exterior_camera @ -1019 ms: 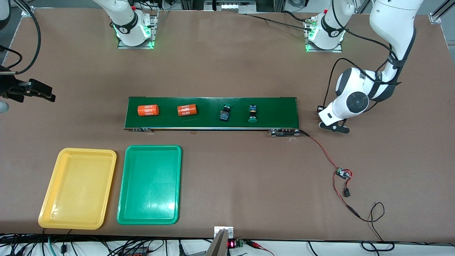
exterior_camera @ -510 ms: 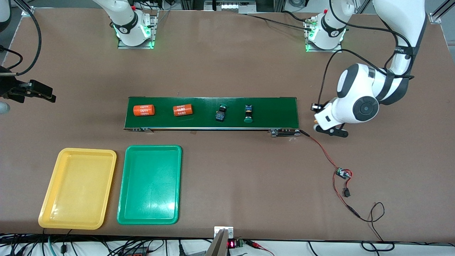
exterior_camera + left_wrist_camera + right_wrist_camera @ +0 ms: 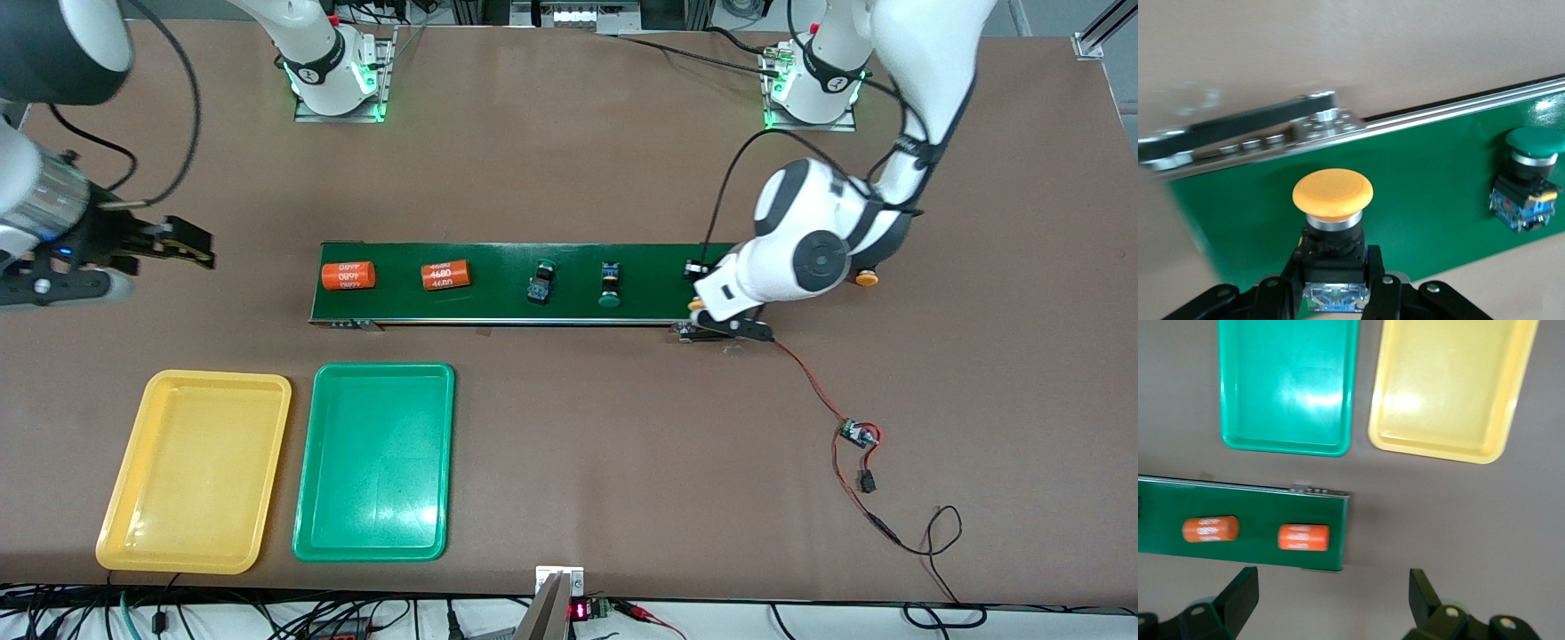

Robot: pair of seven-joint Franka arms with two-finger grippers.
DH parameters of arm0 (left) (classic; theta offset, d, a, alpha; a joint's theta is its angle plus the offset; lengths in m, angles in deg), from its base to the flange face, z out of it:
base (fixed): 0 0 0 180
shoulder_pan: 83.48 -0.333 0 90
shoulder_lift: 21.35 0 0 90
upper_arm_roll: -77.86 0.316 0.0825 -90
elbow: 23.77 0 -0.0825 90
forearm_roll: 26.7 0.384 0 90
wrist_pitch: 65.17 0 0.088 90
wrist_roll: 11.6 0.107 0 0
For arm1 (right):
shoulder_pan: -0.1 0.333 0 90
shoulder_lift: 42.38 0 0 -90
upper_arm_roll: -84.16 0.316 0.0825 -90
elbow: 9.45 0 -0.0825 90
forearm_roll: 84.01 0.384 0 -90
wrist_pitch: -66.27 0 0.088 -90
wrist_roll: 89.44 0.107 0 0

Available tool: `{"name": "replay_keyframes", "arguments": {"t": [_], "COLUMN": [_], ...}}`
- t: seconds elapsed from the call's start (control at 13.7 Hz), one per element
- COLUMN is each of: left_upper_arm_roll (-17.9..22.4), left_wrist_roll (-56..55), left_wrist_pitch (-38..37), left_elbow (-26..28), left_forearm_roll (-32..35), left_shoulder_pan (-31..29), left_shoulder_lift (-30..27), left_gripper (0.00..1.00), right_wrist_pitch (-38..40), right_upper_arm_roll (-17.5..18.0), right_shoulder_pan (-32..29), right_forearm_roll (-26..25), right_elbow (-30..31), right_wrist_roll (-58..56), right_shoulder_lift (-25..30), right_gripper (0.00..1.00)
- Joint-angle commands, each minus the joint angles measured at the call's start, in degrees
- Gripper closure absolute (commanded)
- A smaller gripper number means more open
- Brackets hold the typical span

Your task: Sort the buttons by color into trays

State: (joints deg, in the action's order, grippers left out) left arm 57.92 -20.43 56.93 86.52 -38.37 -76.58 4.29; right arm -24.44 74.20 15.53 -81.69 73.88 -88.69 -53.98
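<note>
1. The left claw hangs over the conveyor belt at the end toward the left arm. In the left wrist view its fingers are pinched on the black body of a yellow-capped button, cap pointing away from the claw.
2. Another yellow-capped button lies on the tabletop off that end of the belt, partly hidden by the left arm.
3. Along the belt from the left claw toward the right arm's end lie a green-capped button, then a second green-capped button, then two orange cylinders, all apart from one another.
4. The right claw hovers over bare tabletop just off the belt's end toward the right arm, its fingers spread wide with nothing between them.
5. The green tray and the yellow tray sit side by side on the tabletop, nearer the front camera than the belt, well apart from the left claw and closer to the right claw; the yellow one is toward the right arm's end.
</note>
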Motion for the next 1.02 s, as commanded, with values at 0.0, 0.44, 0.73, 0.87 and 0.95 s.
{"name": "replay_keyframes", "arguments": {"t": [0.0,0.44,0.73,0.87,0.95], "left_upper_arm_roll": [-0.53,-0.09,7.01,11.05,12.55], "left_wrist_roll": [-0.84,-0.84,0.65,3.89,5.65], "left_wrist_pitch": [1.38,-4.93,-8.37,-11.87,-13.80], "left_elbow": [1.60,0.81,1.07,1.60,2.21], "left_forearm_roll": [-1.16,-0.29,11.28,16.65,18.85], "left_shoulder_pan": [0.39,-1.88,-4.09,-4.36,-4.36], "left_shoulder_lift": [-0.14,-6.01,-10.25,-9.64,-9.29], "left_gripper": [0.73,0.00,0.00,0.00,0.00], "right_wrist_pitch": [-0.60,-11.83,-22.45,-27.65,-28.37], "right_upper_arm_roll": [-0.24,5.89,13.28,14.35,14.27], "right_shoulder_pan": [3.28,8.31,8.92,11.19,12.25], "right_forearm_roll": [1.99,3.40,3.40,3.40,3.40], "right_elbow": [0.25,10.08,16.93,19.06,19.06], "right_wrist_roll": [3.19,18.09,34.55,41.67,44.83], "right_shoulder_lift": [-1.22,-0.18,-0.52,-2.62,-4.12], "right_gripper": [0.00,0.00,0.00,0.00,0.00]}}
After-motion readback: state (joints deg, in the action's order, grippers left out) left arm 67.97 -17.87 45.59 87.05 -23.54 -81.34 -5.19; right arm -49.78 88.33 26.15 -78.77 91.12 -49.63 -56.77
